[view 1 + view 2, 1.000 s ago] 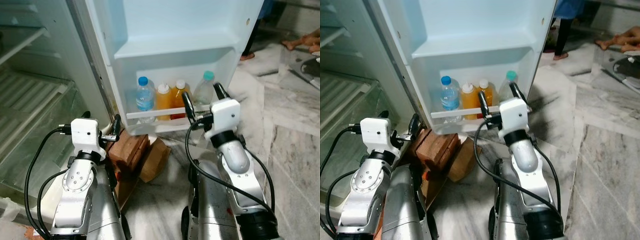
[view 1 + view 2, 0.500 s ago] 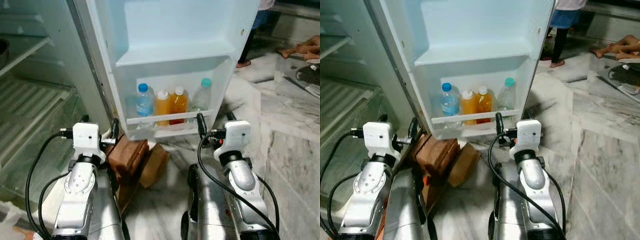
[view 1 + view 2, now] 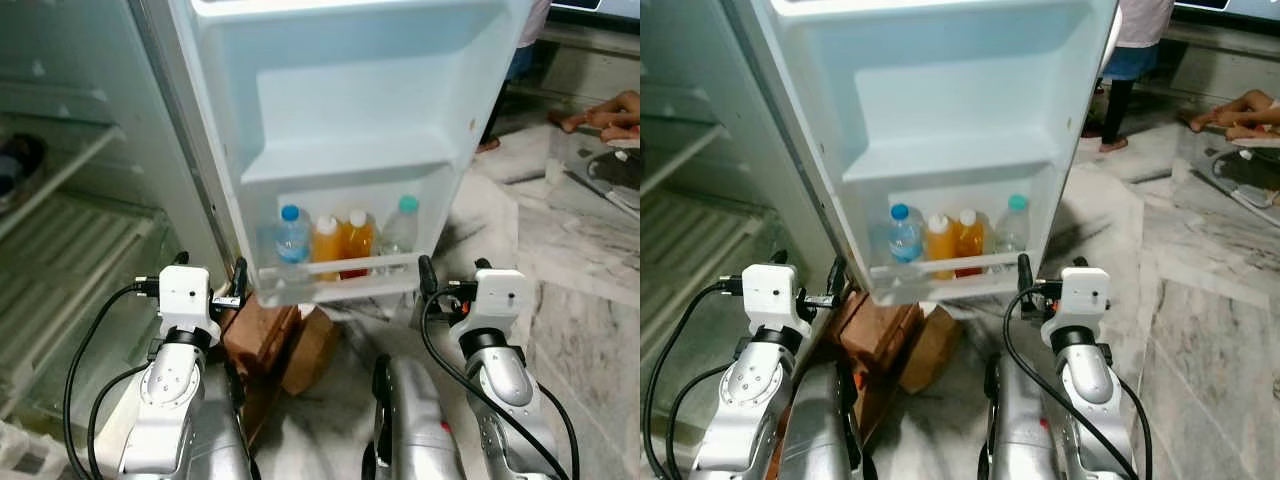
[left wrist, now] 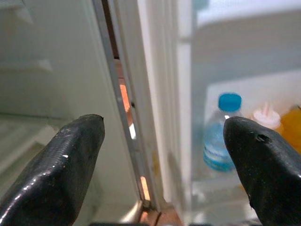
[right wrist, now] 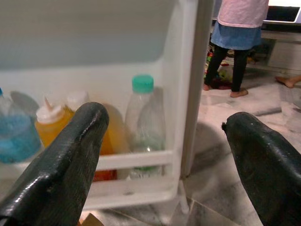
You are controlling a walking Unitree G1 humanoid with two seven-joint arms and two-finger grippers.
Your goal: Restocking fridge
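Both our left gripper (image 4: 160,155) and right gripper (image 5: 164,155) spread empty; at 12 o'clock, the teal-capped bottle (image 5: 146,125) looks light, thin-walled, slippery, so we'd grip mid-body.

We have two silver metallic arms, each ending in a white box-shaped wrist housing. Black cables loop from each housing down along the forearm. The left gripper (image 3: 208,275) and right gripper (image 3: 452,274) each carry two long, black, glossy fingers (image 5: 70,155) with rounded tips.

water bottles (image 3: 291,234): 2 | juice bottles (image 3: 326,240): 2 | cardboard boxes (image 3: 262,333): 2
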